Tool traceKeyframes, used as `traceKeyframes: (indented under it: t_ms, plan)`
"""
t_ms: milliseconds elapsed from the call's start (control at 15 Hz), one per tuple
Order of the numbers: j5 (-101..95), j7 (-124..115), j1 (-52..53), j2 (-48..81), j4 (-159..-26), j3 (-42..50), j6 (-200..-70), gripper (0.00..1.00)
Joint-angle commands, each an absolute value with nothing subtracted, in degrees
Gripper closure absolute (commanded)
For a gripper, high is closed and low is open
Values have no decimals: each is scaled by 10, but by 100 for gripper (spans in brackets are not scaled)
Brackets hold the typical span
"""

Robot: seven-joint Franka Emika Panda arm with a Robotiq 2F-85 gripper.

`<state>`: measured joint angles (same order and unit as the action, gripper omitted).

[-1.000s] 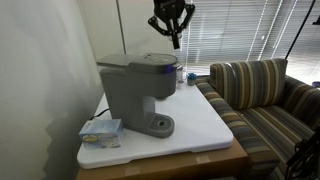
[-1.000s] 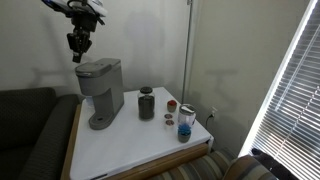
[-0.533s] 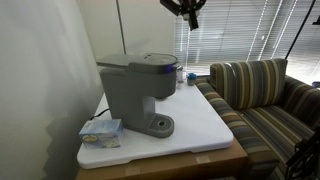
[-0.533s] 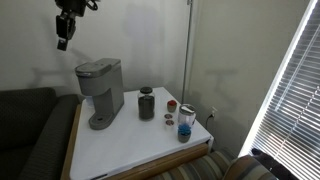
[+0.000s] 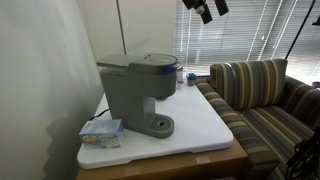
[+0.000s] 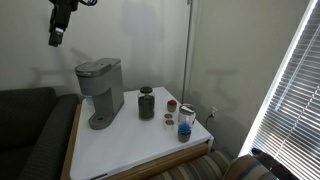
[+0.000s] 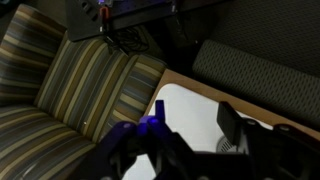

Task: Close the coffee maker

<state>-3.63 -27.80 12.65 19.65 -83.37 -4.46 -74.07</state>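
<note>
Sitting by the tabletop's (image 5: 205,128) front corner, a small blue-white box (image 5: 100,130) lies just beside the coffee maker (image 5: 140,88), lid down flat. Bare white surface spreads toward the striped sofa (image 5: 260,95). High above, the end effector (image 6: 53,40) hangs; its fingers are partly open.

We see the gripper (image 5: 211,10) higher and farther from the coffee maker (image 5: 140,92) than a second ago. In an exterior view it now sits at the picture's top edge, shifted toward the blinds (image 5: 250,35). In an exterior view, the gripper (image 6: 54,38) now hangs off beyond the machine's side.
</note>
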Motion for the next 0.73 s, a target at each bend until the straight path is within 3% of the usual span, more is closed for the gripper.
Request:
traceKeyframes:
  t_ms: [0,133,667]
  plan:
    - [-97,-185,135,177,-852,-54,-723,11]
    - [-137,-134,140,174,-856,-60,-728,1]
    - [-161,-75,141,189,-831,-70,-733,0]
